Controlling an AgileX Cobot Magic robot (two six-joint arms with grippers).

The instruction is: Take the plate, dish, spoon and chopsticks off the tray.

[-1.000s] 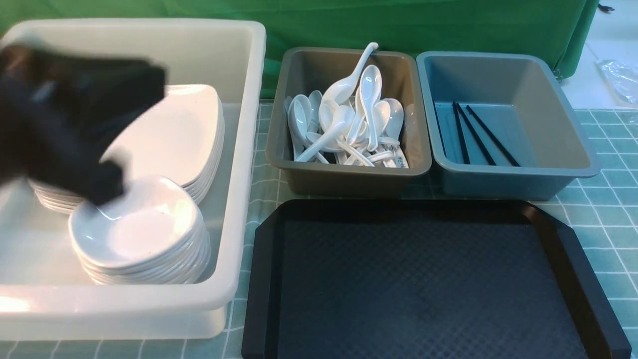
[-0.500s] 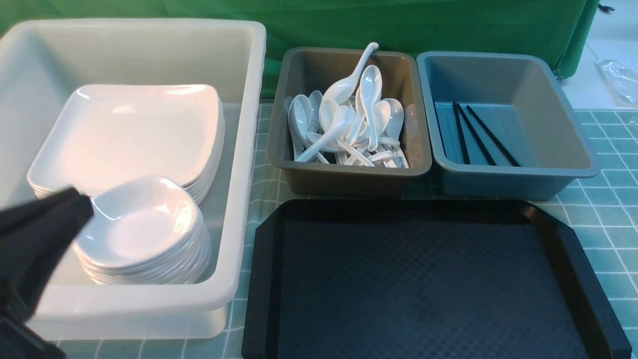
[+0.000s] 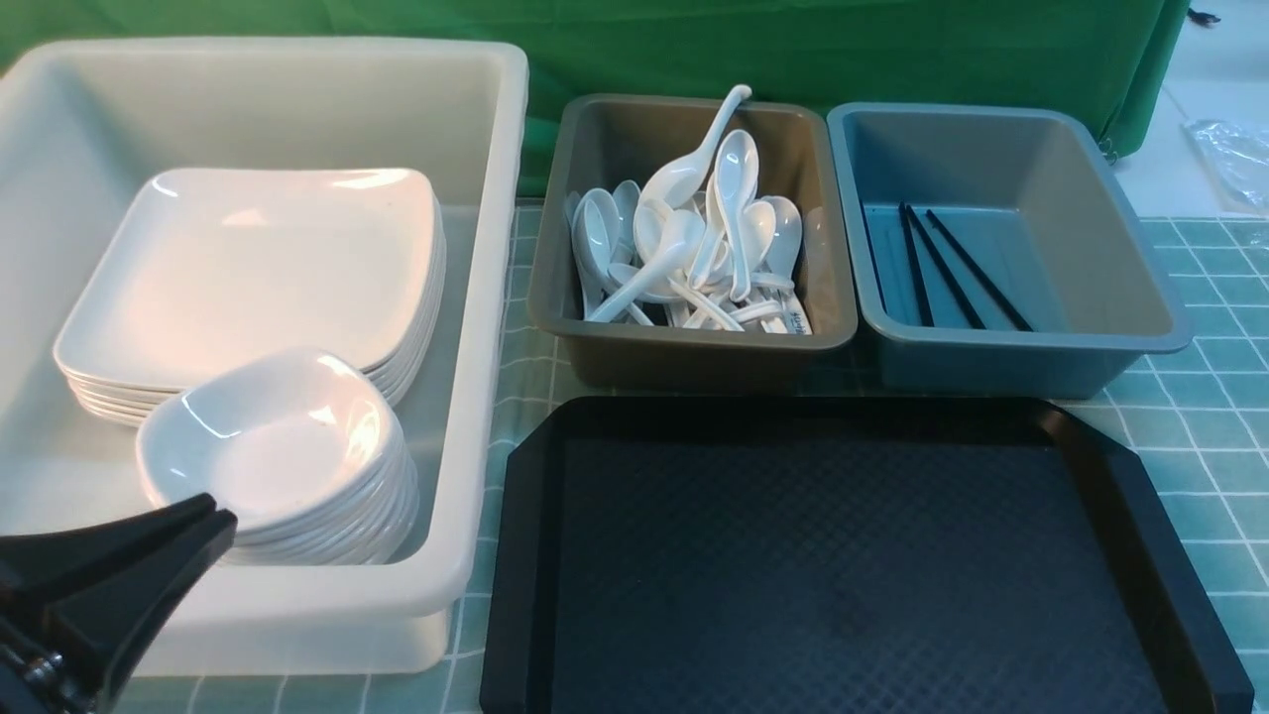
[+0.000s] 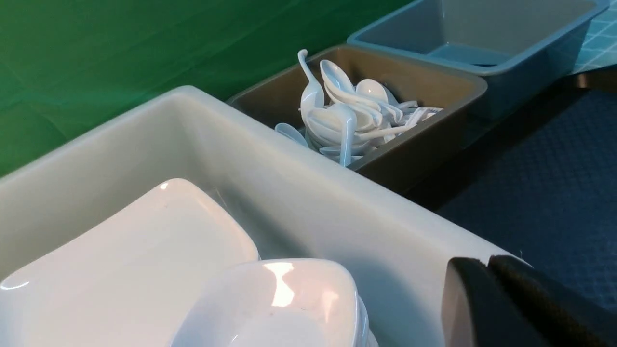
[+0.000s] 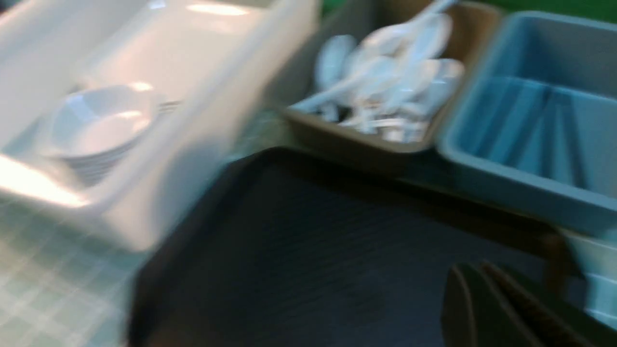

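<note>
Tray (image 3: 853, 565), black with diamond-textured floor, lies bare; left gripper (image 3: 213, 521) and right gripper (image 5: 475, 284) closed, empty.

Blurred black tray (image 5: 308, 250), white tub (image 5: 202, 159), spoons (image 5: 385, 82) — right gripper (image 5: 482, 289) closed

Staged lab: green backdrop (image 3: 793, 50), sorting tubs (image 3: 476, 297)

Matte black tapered fingers (image 3: 149, 555), wedge-shaped, possibly 1 small silver screw near base.
</note>
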